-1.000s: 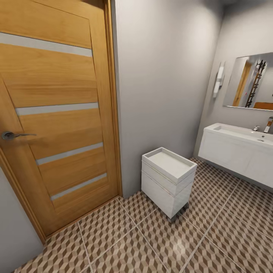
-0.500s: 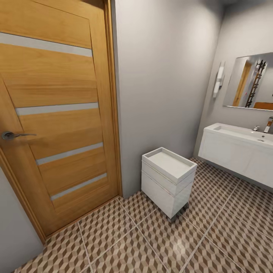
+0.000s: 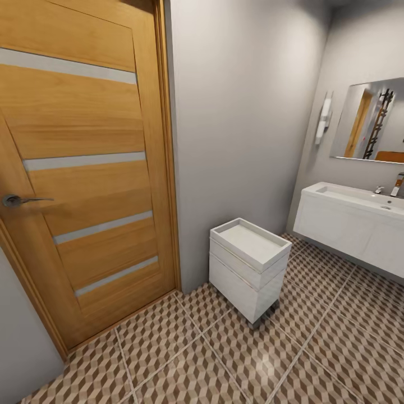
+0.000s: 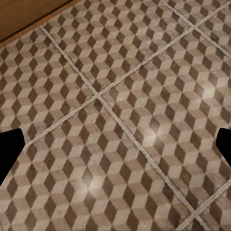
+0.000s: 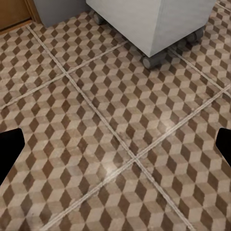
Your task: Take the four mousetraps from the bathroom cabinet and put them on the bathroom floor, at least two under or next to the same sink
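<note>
while both tools point(image 4: 115, 144) point(image 5: 115, 144) gape over bathroom floor point(image 3: 235, 359), the sink point(image 3: 359, 199) stands right.

The right gripper point(image 5: 115, 144) has its two black fingertips point(image 5: 9, 149) wide apart above the floor of brown, beige and white cube-pattern tiles point(image 5: 110, 125). A white drawer unit on small grey wheels point(image 5: 154, 21) stands near.

The door point(image 3: 84, 168) is warm grained wood; the bathroom floor point(image 3: 224, 359) tiles look faintly glossy (pale sheen spots); the sink point(image 3: 353, 199) smooth white.
</note>
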You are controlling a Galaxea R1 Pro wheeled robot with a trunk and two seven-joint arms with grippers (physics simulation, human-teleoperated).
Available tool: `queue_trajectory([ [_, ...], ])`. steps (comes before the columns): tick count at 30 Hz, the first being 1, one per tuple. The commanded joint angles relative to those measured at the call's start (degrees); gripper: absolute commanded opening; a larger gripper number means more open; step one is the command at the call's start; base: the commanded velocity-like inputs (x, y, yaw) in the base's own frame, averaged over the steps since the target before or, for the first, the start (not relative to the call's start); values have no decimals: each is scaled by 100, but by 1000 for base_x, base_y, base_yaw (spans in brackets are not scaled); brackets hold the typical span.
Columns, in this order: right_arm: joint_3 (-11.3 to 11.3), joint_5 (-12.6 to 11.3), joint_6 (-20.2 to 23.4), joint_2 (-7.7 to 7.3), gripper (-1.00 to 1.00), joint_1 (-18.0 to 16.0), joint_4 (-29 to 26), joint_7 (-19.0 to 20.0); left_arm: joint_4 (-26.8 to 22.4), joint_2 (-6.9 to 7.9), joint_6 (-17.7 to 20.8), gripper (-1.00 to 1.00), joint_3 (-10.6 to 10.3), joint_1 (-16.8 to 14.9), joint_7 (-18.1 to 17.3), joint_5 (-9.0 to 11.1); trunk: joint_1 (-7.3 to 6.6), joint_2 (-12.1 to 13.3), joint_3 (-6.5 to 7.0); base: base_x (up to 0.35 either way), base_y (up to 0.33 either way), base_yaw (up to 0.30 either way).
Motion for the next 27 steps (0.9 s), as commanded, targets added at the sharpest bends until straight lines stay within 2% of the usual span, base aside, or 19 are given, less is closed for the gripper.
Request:
queue_trajectory([
  [1,2,3,-20,0,100,-3,4,-2,-3,-1,-11,100,3,1,1,-2,0,-3,-5,0,0,0],
  [22,-2,-1,-47,0,100,-4,8,-18,-2,-6,-11,100,1,1,-2,-2,0,-3,-5,0,0,1],
  [27,-3,-1,-48,0,100,-3,17,-31,0,-6,-11,100,-6,1,-8,-2,0,-3,-5,0,0,90],
])
